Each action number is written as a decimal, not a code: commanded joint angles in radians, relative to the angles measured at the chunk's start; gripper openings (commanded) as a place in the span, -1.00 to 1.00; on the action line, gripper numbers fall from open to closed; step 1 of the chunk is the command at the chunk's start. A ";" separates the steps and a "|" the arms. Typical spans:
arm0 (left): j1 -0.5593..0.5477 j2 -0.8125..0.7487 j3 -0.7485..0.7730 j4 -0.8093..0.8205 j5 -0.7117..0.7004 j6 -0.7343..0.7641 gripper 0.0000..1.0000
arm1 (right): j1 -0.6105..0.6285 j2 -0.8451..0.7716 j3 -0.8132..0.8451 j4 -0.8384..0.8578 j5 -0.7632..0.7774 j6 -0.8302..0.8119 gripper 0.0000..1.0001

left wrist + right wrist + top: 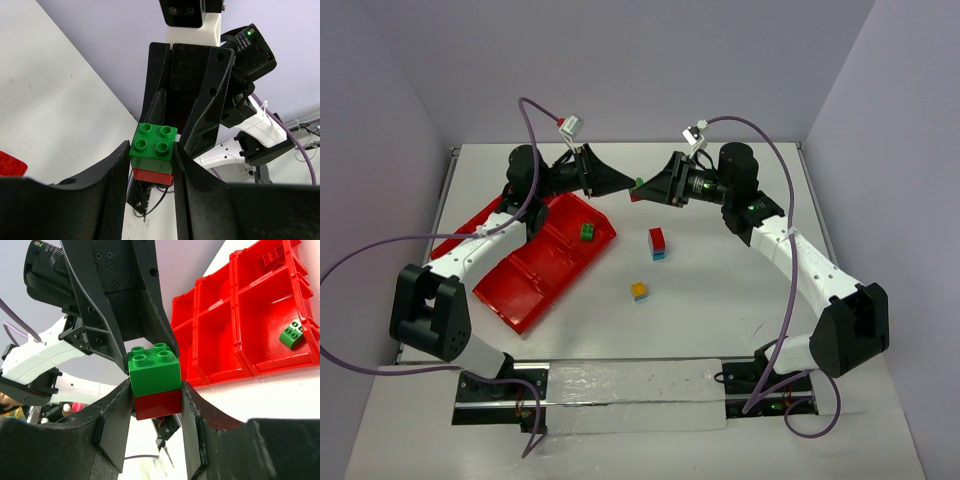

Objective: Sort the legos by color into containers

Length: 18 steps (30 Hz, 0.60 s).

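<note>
A two-colour cube, green brick on red brick (637,187), hangs in the air above the table's far middle, held from both sides. My left gripper (623,183) is shut on it from the left, and the cube (153,150) sits between its black fingers (116,170). My right gripper (651,189) is shut on the same cube (154,374) from the right. The red tray (535,270) lies at the left with one green brick (589,232) in a far compartment, also in the right wrist view (291,335). A red brick (272,257) lies in another compartment.
A red and blue-teal cube (657,243) stands on the table right of the tray. A yellow and blue cube (639,291) stands nearer the front. Purple cables arc over both arms. Grey walls close in the table at the back and sides.
</note>
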 commanded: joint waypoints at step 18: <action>0.069 -0.017 0.044 0.065 -0.073 -0.048 -1.00 | 0.006 -0.041 -0.041 -0.076 0.039 -0.105 -0.79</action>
